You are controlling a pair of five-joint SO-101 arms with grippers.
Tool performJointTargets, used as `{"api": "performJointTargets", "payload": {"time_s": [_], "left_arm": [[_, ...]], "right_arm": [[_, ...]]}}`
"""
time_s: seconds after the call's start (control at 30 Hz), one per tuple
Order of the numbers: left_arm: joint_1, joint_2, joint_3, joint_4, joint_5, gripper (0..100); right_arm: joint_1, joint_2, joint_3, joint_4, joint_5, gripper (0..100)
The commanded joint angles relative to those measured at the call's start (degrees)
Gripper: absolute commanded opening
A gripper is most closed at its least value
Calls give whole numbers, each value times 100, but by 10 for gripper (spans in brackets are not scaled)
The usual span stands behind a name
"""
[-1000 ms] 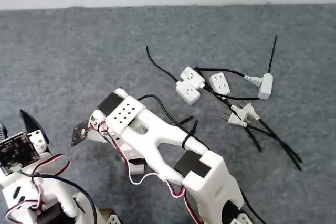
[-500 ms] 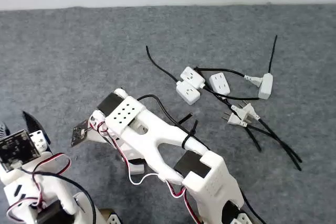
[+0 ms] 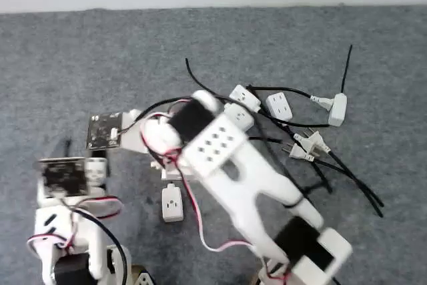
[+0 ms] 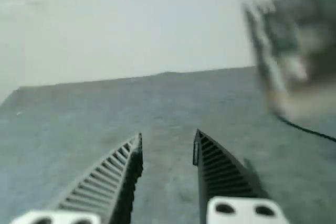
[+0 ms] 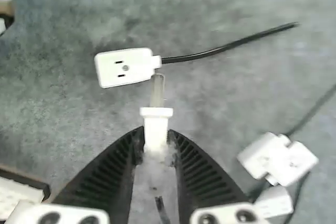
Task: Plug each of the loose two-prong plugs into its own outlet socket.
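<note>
Right hand (image 5: 155,134) grips a plug (image 5: 156,118) (prongs well above the socket (image 5: 124,67) on the bench (image 5: 58,19)); left hand (image 4: 168,136) hovers part-open, holding nothing.

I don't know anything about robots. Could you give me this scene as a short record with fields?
surface: grey carpet
right gripper: fingers shut on a white plug
plug status: prongs well above a white socket, not inserted
left gripper: fingers open, holding nothing, above the carpet
loose plugs: two, lying among black cords
other sockets: grouped near those plugs
</note>
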Motion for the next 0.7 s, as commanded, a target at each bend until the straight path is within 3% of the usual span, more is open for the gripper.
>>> {"api": "performJointTargets", "payload": {"time_s": [0.0,0.27,0.67], "left_arm": [[1029,0,-585,334,-97,170],[1785,0,-673,360,-308,170],[1996,0,242,158,-316,170]], "right_arm": [[110,-664,-35,233,-88,9],[75,-813,-26,242,-316,9],[66,-1086,-44,242,-325,9]]}}
